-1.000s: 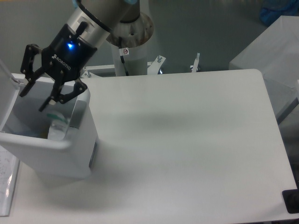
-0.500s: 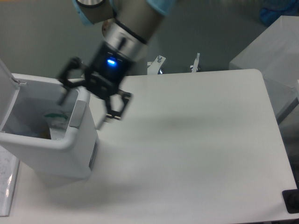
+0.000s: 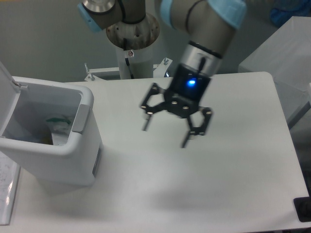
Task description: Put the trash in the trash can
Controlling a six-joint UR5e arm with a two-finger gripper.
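— Where is the gripper [image 3: 165, 136]?

— Just above the centre of the frame, hanging over the white table [image 3: 228, 160]. Its fingers [image 3: 187, 138] are spread wide and point down, with nothing between them. A blue light glows on its black body.

— And the trash?

— In the bin [image 3: 58, 155], at the left edge of the frame. The bin is a white box with rounded corners, a grey handle [image 3: 80, 119] on its right rim and its lid [image 3: 7, 82] tipped up at the far left. Inside, low against the right wall, lies a pale, crumpled piece [image 3: 59, 127] with a green mark on it. Something brownish shows at its lower left. I cannot tell which piece is the bottle and which the wrapper; they are too blurred and half hidden by the rim.

— How does that sit relative to the gripper?

— Well apart. The trash is to the left of the gripper and slightly lower in the frame, shut off by the bin's wall, with a stretch of table between the two.

— Anything else in view?

— The arm's round base [image 3: 132, 34] at the top centre and a dark block [image 3: 303, 209] at the table's lower right corner.
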